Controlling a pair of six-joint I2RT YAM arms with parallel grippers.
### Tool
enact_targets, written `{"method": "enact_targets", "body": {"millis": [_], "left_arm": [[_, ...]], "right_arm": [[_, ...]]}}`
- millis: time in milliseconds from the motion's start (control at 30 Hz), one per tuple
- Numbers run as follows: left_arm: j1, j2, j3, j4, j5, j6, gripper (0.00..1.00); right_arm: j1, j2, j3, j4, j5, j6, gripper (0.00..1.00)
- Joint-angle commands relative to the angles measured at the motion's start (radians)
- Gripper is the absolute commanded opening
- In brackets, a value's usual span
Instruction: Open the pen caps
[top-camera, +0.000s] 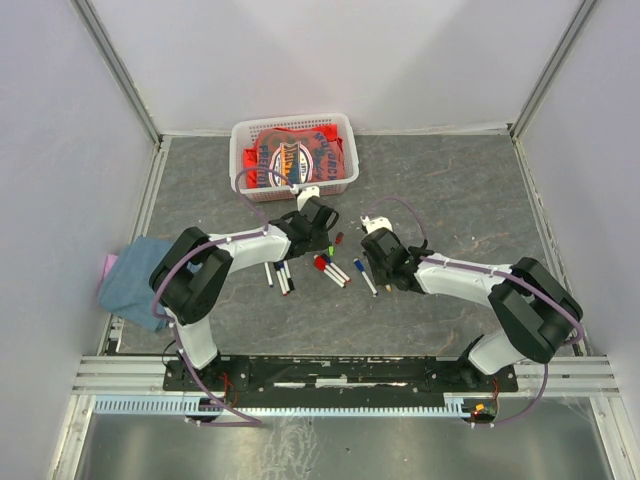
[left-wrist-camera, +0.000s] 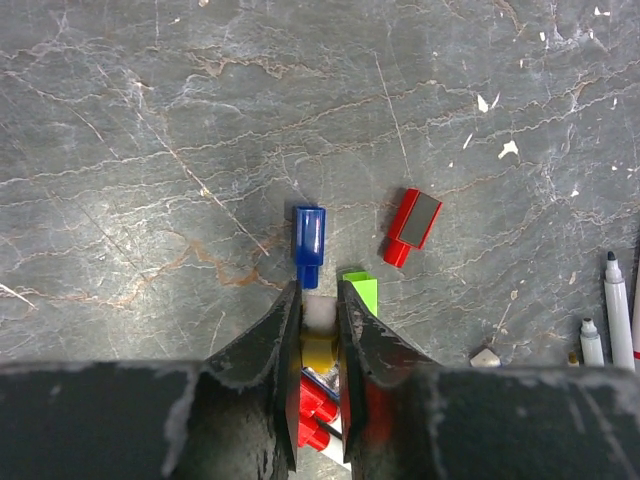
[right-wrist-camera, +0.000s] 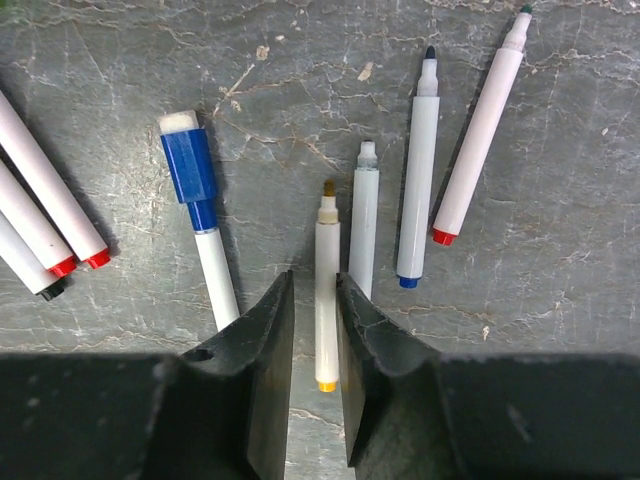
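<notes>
Between the left gripper's (left-wrist-camera: 318, 290) fingers sits a yellow cap (left-wrist-camera: 318, 352), clenched. The right gripper's (right-wrist-camera: 314, 280) fingers stand released around the bare yellow-ended pen (right-wrist-camera: 327, 250). Best move now, I judge — carry the cap clear and drop it beside the blue cap (left-wrist-camera: 309, 243) on the tabletop (left-wrist-camera: 150, 150).

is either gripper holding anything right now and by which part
The left gripper pinches a yellow cap across its sides. The right gripper holds nothing; a yellow-ended pen lies loose between its jaws.

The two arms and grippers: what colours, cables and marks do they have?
The left arm and right arm have white links, black joints and a purple cable each. The left gripper and right gripper have black wedge fingers, scuffed grey.
</notes>
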Motion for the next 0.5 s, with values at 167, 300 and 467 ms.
{"method": "enact_targets", "body": {"millis": [167, 300, 467], "left_arm": [[-0.009, 0.002, 0.033, 0.015, -0.045, 0.048, 0.32], [-0.011, 0.0, 0.032, 0.013, -0.047, 0.05, 0.34], [-0.011, -0.004, 0.032, 0.012, -0.049, 0.05, 0.34]], "right_arm": [[-0.004, -0.01, 0.046, -0.004, 0.028, -0.001, 0.32], [-0.005, -0.049, 0.049, -0.017, 0.031, -0.009, 0.33], [-0.003, -0.097, 0.061, -0.032, 0.006, -0.017, 0.34]]}}
